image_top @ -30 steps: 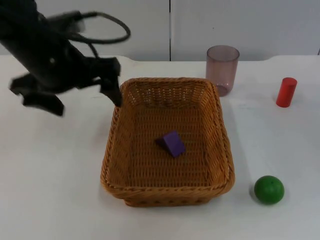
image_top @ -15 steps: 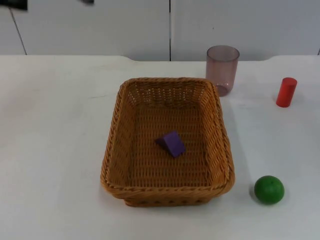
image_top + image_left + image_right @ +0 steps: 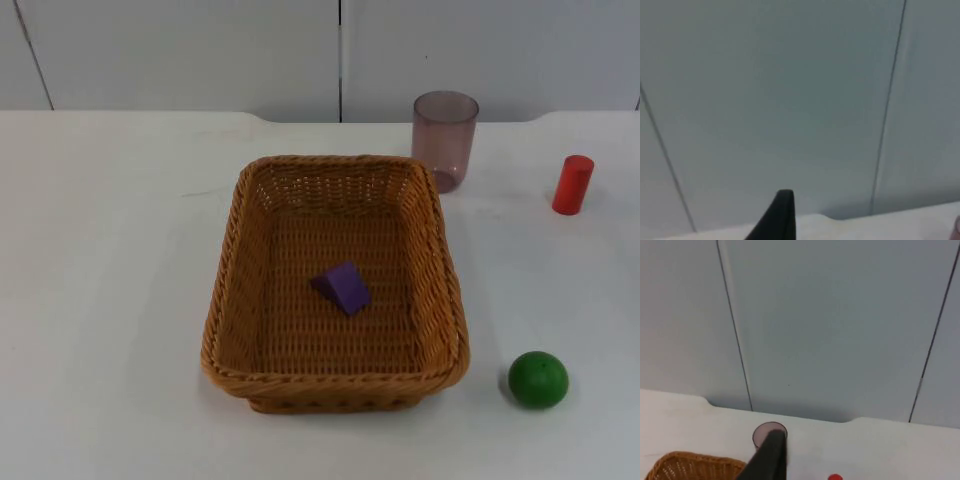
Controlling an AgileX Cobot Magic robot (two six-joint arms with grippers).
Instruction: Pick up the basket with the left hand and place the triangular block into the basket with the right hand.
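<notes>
The woven wicker basket (image 3: 231,268) stands on the white table at the centre in the top view. A purple triangular block (image 3: 343,287) lies on its floor, near the middle. My left gripper (image 3: 781,216) is raised and drawn back, facing the grey partition wall, far from the basket. My right gripper (image 3: 771,456) is also held back and high, waiting, looking over the table's far edge. At the lower left of its view I see a piece of the basket's rim (image 3: 690,464).
A translucent purple-grey cup (image 3: 445,137) stands just behind the basket's right back corner, also seen as the cup (image 3: 769,433). A red cylinder (image 3: 573,184) stands at the far right, a green ball (image 3: 538,379) at the front right.
The left arm, which was at the basket's back left corner a second ago, has lifted away and left the top view. Basket and block have not moved.
</notes>
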